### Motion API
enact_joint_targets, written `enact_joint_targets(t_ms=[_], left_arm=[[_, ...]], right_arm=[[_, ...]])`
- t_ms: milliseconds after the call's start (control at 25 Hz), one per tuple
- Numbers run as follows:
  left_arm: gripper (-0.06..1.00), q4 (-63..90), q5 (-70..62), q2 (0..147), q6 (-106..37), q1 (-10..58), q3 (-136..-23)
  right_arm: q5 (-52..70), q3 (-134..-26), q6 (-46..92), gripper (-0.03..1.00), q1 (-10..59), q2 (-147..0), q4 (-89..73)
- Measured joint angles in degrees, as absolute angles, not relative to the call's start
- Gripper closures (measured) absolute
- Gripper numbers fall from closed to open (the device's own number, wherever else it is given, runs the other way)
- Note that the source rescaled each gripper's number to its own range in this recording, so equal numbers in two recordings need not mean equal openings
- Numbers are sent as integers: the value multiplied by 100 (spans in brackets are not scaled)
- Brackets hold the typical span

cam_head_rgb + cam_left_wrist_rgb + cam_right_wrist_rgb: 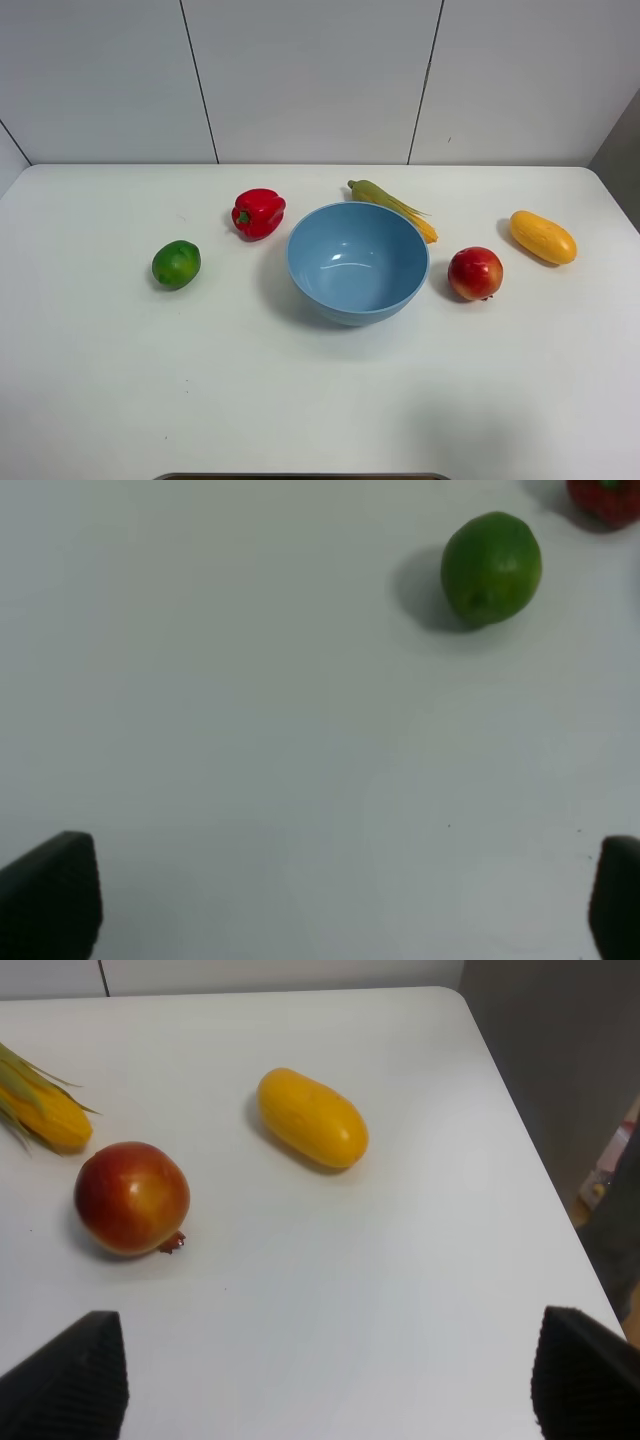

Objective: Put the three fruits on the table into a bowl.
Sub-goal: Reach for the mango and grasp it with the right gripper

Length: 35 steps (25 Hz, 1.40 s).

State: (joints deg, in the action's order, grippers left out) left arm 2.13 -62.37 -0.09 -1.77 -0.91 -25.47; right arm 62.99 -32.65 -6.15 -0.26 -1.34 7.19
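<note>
Nothing done yet: bowl (357, 300) centre frame, empty. Lime (176, 264) at left, pomegranate (475, 273) just right of bowl, mango (543, 237) far right, all on counter (300, 400). Left claw (330, 900) and right claw (325, 1375) spread wide, holding nothing.

You see a red bell pepper (258, 212) lying on its side and, well apart from it, a green-husked yellow corn cob (385, 198).

One table (100, 400) carries six things. There is one blue bowl (350, 305) in the middle. There are three fruits: one green lime (176, 263) on the left, and one red pomegranate (475, 272) and one yellow mango (543, 237) on the right. Two vegetables lie farther back: one red pepper (259, 212) and one corn cob (385, 197).
</note>
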Motion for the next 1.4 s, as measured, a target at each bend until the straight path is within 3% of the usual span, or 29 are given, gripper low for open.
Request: enact_joint_targets(t_ms=[640, 1400], left_arm=[[-6, 213, -6237, -9, -177, -91, -2547], [-6, 213, -6237, -9, -177, -91, -2547]], right_arm=[[6299, -3338, -615, 53, -26, -364, 719], [6055, -5639, -615, 53, -26, -4867, 927]])
